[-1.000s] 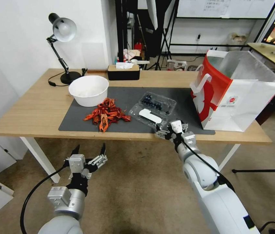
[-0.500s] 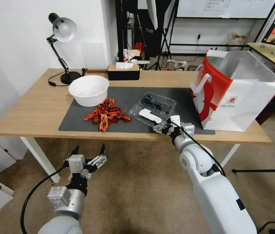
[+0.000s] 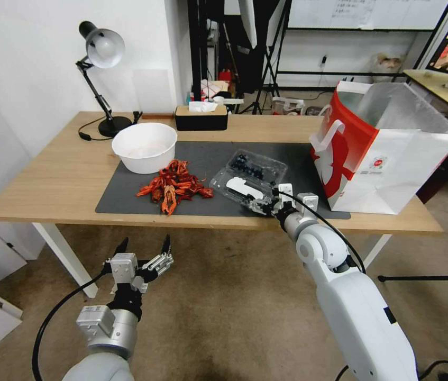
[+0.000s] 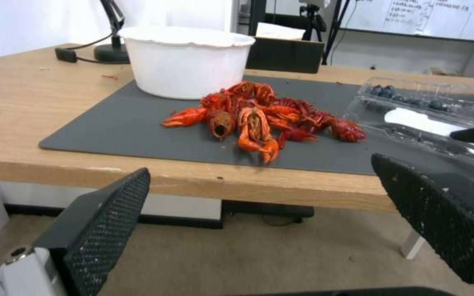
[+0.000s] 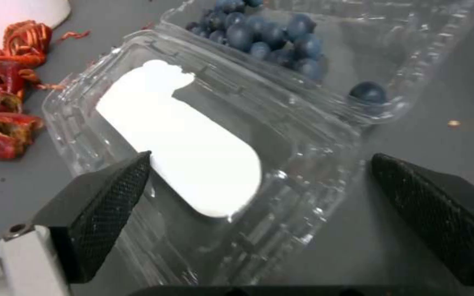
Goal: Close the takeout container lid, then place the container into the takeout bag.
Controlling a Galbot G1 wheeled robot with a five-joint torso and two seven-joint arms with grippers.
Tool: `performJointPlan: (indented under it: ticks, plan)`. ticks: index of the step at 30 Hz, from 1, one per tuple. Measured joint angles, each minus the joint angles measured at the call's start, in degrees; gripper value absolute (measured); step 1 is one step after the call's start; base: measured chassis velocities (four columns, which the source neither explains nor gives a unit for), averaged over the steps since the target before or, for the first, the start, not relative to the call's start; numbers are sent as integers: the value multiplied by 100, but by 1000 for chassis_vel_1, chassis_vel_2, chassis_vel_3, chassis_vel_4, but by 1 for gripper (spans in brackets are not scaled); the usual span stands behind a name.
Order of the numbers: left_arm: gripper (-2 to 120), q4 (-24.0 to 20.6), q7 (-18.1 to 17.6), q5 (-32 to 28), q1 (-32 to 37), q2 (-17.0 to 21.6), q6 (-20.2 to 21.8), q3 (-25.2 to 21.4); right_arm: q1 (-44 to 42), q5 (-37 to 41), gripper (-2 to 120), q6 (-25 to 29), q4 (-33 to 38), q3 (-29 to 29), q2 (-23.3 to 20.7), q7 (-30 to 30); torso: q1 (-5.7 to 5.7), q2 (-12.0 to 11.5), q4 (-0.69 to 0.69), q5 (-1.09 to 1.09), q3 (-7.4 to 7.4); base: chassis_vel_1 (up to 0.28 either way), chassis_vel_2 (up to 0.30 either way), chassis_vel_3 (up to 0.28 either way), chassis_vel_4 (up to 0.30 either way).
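Jaws of right gripper (image 5: 259, 197) straddle 1 open lid (image 5: 193, 156).

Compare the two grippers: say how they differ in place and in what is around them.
The right gripper is over the dark mat at the table's front edge, its open fingers straddling the lid of the open takeout container. The left gripper hangs low in front of the table, above the floor, near nothing. Both are open and hold nothing.
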Motion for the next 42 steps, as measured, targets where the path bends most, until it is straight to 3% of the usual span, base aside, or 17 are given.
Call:
performJointPlan:
  ticks: [16, 42]
  plan:
    - [100, 40, -11, 17, 15, -30, -28, 7, 199, 69, 100, -42, -244, -157, 190, -58, -1, 0, -1, -1, 0, 0, 0, 0, 0]
    - [100, 75, 6, 56, 70, -45, -121, 31, 68, 113, 100, -123, -53, -399, 508, -201, -1, 0, 1, 0, 0, 0, 0, 0, 0]
